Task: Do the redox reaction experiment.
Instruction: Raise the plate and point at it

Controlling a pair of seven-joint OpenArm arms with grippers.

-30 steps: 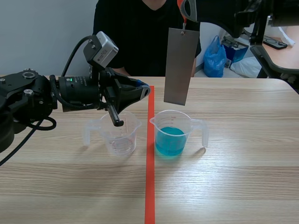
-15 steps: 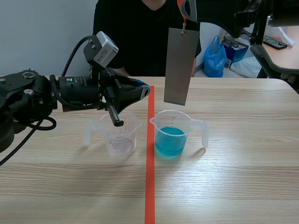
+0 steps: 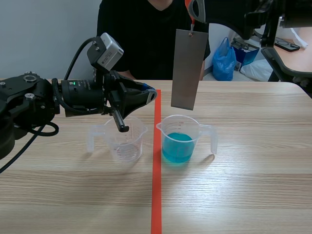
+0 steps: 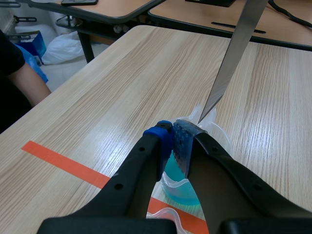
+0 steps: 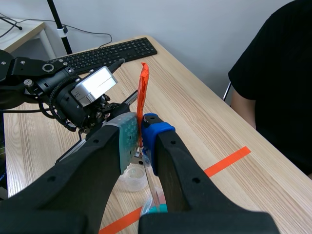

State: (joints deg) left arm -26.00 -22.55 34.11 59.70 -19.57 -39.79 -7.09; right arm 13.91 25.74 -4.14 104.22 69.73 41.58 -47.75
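Right end effector (image 5: pixel 140 131) clamped on metal sheet (image 3: pixel 189 68), above blue-liquid beaker (image 3: pixel 178 146); left end effector (image 4: pixel 174 136) closed, over clear beaker (image 3: pixel 126 146)

grey metal plate (image 3: pixel 189 68), blue liquid (image 3: pixel 176 147), clear beaker (image 3: pixel 126 144)

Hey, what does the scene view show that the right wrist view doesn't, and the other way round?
Only the scene view: the metal plate seen face on, hanging above the cup of blue liquid, and a blue bag in the background. Only the right wrist view: a black keyboard, and the right gripper seen close up, pinching the plate's orange tab. Both: the left gripper above the clear cup, the orange tape line and the person in black.
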